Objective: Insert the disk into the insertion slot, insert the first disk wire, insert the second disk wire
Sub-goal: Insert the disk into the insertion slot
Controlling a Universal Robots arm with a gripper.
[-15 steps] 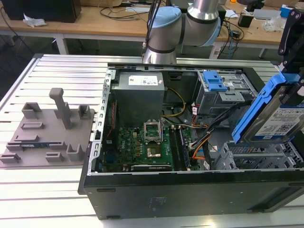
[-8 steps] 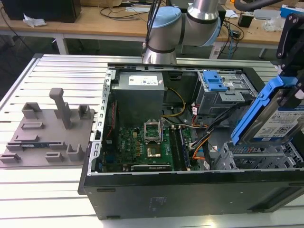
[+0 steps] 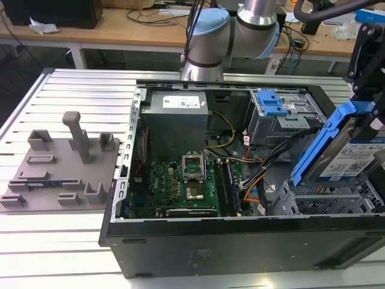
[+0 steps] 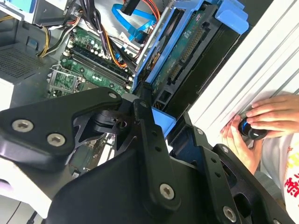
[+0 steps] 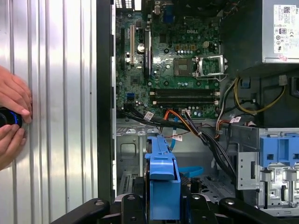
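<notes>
My gripper (image 3: 369, 123) is shut on the disk (image 3: 346, 153), a silver drive in a bright blue carrier. It hangs tilted above the right end of the open computer case. Below it sits the insertion slot (image 3: 328, 201), a grey perforated cage with an empty bay. In both wrist views the carrier (image 5: 162, 175) (image 4: 187, 51) stands between my black fingers (image 5: 135, 205). The second disk wire (image 4: 135, 23), a flat light-blue cable, loops loose inside the case (image 5: 190, 171). An orange, red and black wire bundle (image 3: 252, 185) lies beside the slot; I cannot tell whether it is the first disk wire.
A taller grey cage with a blue latch plate (image 3: 274, 108) stands behind the slot. The motherboard (image 3: 186, 180) and power supply (image 3: 177, 111) fill the case's left part. A grey fixture (image 3: 60, 168) lies on the slatted table. A person's hands (image 5: 11, 116) hold a black knob beside the case.
</notes>
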